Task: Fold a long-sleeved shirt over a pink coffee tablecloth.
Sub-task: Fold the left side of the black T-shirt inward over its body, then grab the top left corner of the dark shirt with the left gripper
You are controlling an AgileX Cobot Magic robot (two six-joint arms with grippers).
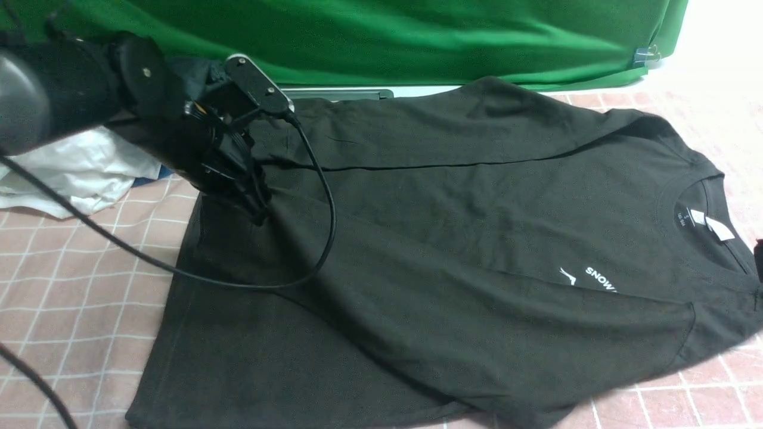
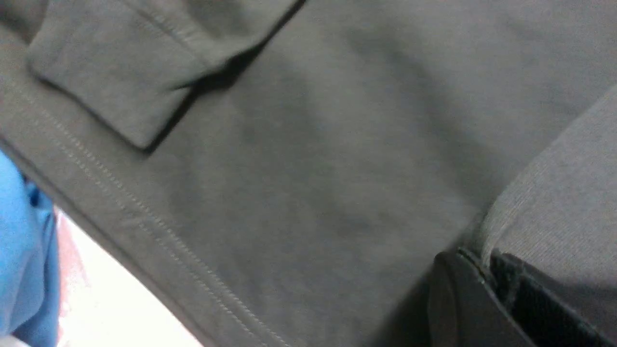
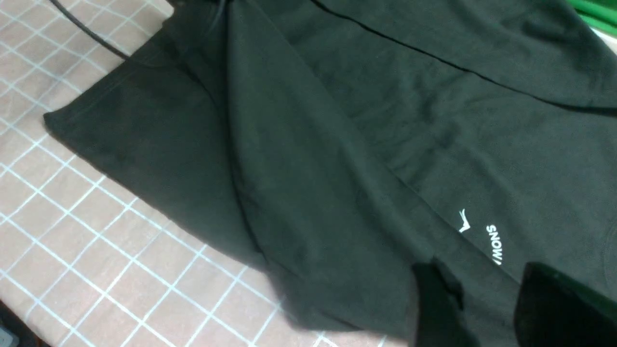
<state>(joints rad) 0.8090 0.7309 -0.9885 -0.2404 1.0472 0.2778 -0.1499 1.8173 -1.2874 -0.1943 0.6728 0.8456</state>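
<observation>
The black long-sleeved shirt (image 1: 453, 208) lies spread on the pink coffee tablecloth (image 1: 65, 286), collar and white label to the right. Its far sleeve is folded across the body. My left gripper (image 1: 259, 208) is over the shirt's left part, shut on the ribbed cuff (image 2: 554, 207) of the near sleeve. That sleeve is drawn across the body from the right shoulder. In the left wrist view the jaws (image 2: 487, 262) pinch the ribbed cloth. My right gripper (image 3: 487, 294) hovers near the chest print (image 3: 494, 243), jaws apart, nothing between them. Only a sliver of it shows at the front view's right edge.
A bright green cloth (image 1: 387, 36) hangs along the back. White and blue garments (image 1: 77, 167) are bunched at the far left, beside the shirt's hem. The left arm's black cable (image 1: 322, 208) loops over the shirt and tablecloth. Another cuff (image 2: 125, 77) lies flat near the hem.
</observation>
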